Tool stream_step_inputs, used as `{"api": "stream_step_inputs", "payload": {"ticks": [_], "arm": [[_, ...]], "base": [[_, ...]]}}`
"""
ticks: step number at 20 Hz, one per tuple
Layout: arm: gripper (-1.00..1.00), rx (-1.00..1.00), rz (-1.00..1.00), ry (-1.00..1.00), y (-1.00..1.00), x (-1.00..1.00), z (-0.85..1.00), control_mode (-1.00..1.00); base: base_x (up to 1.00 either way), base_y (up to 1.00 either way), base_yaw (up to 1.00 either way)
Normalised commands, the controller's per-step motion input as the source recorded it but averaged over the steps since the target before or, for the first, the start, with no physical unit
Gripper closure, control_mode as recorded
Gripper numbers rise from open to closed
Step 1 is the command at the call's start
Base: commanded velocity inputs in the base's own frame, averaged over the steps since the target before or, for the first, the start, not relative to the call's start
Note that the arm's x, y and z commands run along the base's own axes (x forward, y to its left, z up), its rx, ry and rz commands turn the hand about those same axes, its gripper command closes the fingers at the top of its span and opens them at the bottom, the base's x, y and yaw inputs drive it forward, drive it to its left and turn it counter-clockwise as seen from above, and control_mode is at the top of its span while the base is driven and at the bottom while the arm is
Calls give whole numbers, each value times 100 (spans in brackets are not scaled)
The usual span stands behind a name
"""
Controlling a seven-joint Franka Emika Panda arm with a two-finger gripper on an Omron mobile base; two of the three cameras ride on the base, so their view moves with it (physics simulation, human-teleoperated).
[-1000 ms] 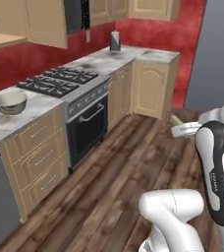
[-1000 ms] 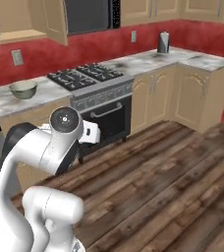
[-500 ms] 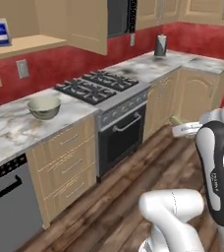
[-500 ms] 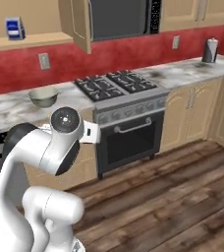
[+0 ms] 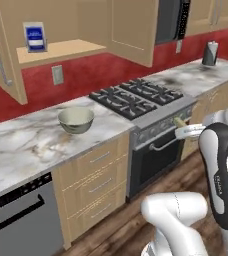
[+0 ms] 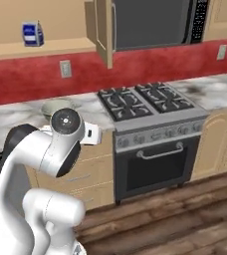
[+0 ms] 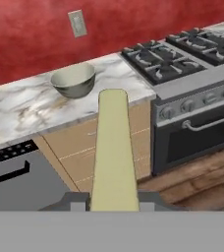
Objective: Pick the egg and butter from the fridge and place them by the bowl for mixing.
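Plainly, one marble counter (image 5: 31,145) runs along the red wall with one black gas stove (image 5: 136,100) set into it at the right, one dishwasher (image 5: 16,220) beneath its left part, and one blue-labelled box (image 5: 35,38) on the open shelf above. One bowl (image 5: 76,120), round, deep, glossy and pale grey-green, sits on the counter just left of the stove, near the wall. One butter (image 7: 113,152), a pale yellow elongated stick, juts forward from the gripper (image 7: 113,199), whose jaws are clamped on its near end, well apart from the bowl.
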Motion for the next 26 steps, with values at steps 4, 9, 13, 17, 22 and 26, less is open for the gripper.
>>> {"api": "stream_step_inputs", "payload": {"ticks": [4,9,13,17,22,26], "arm": [[100,0,0,0,0,0,0,100],[100,0,0,0,0,0,0,100],[100,0,0,0,0,0,0,100],[100,0,0,0,0,0,0,100],[100,0,0,0,0,0,0,100],[100,0,0,0,0,0,0,100]], "base": [[76,3,40],[66,1,49],[57,1,49],[48,-17,35],[41,-39,13],[46,-34,10]]}}
